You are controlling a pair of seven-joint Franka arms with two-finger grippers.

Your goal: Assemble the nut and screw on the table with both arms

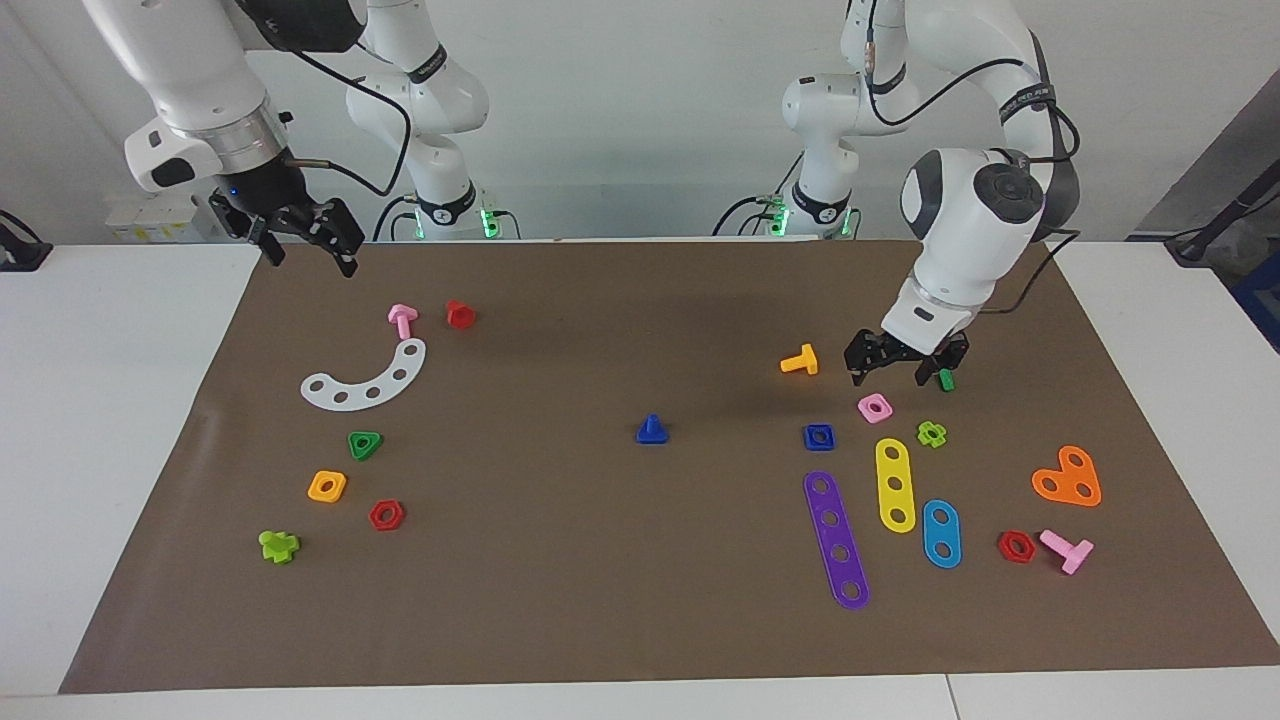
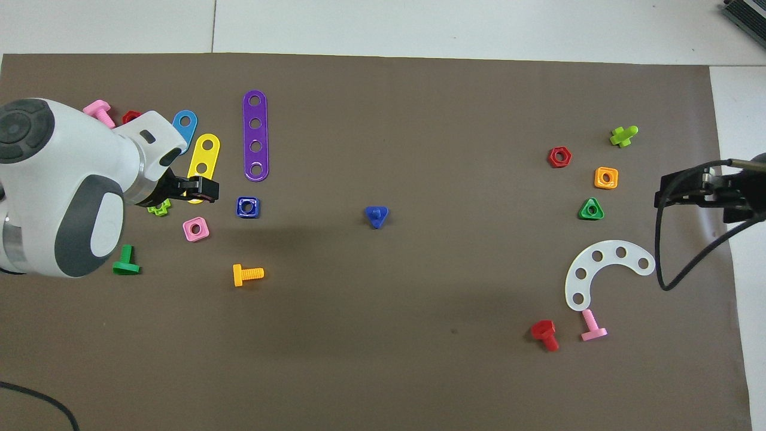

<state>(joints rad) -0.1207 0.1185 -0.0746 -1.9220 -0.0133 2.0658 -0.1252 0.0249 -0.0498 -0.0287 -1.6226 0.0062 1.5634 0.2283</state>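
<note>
The dark-blue square nut (image 1: 818, 436) lies flat on the brown mat (image 1: 600, 600), toward the left arm's end; it also shows in the overhead view (image 2: 247, 207). The dark-blue screw (image 1: 651, 430) stands on its triangular head near the mat's middle, stem up, and also shows in the overhead view (image 2: 376, 216). My left gripper (image 1: 890, 378) is open and empty, well above the mat beside the pink square nut (image 1: 875, 407); in the overhead view it (image 2: 203, 190) is beside the blue nut. My right gripper (image 1: 310, 255) is open and empty, raised over the mat's edge; it also shows in the overhead view (image 2: 661, 194).
Near the left gripper lie a green bolt (image 1: 945, 380), an orange bolt (image 1: 800, 361), a lime piece (image 1: 932, 433), and purple (image 1: 836, 540), yellow (image 1: 895, 485) and blue (image 1: 941, 533) strips. Toward the right arm's end lie a white arc (image 1: 365, 380), a green triangular nut (image 1: 365, 444) and an orange square nut (image 1: 327, 486).
</note>
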